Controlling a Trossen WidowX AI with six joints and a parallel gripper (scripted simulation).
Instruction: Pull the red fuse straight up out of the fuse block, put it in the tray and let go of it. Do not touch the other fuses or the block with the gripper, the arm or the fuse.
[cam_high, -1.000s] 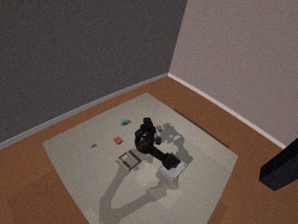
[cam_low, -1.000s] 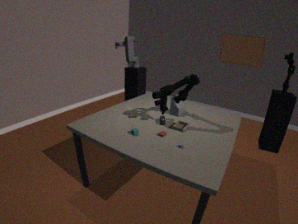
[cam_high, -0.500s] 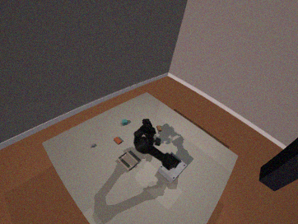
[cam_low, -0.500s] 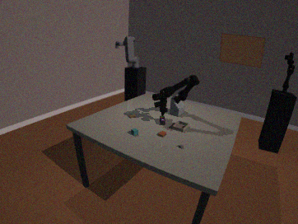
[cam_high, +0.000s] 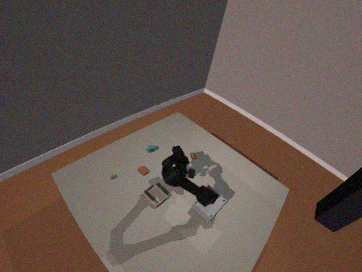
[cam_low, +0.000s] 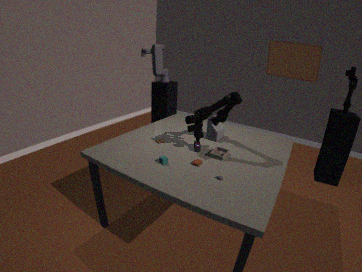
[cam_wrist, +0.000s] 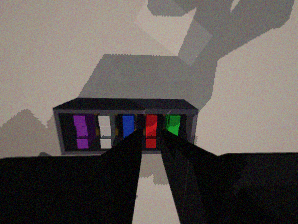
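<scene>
Wrist view, fuse block (cam_wrist: 125, 105) as reference. It is a dark, open-fronted housing lying on the pale table (cam_wrist: 45, 60), with five fuses in a row inside it.

- Far left slot of the block: purple fuse (cam_wrist: 80, 131).
- Next slot: white fuse (cam_wrist: 104, 131).
- Middle slot: blue fuse (cam_wrist: 128, 125), lower edge partly hidden behind the left finger.
- Fourth slot: red fuse (cam_wrist: 151, 127), seated in the block between blue and green. It shows through the gap between the two fingers.
- Far right slot: green fuse (cam_wrist: 173, 125), lower corner overlapped by the right finger.

Gripper (cam_wrist: 150, 142): two dark fingers run up from the bottom edge, with the tips lined up on either side of the red fuse. A narrow gap stands between them and nothing is clamped in it. Whether the tips touch the block cannot be told from this angle.

Exterior view: gripper (cam_low: 196, 139) points down just above the block (cam_low: 197, 146). To the left of the block and toward the near table edge sits a teal cube (cam_low: 163, 160). An orange piece (cam_low: 197, 162) lies in front of the block. The tray (cam_low: 220, 153) sits just right of the block, with no fuse visible in it.

Top view: the arm (cam_high: 187, 182) covers the block. The tray (cam_high: 156, 194) lies beside the arm.
</scene>
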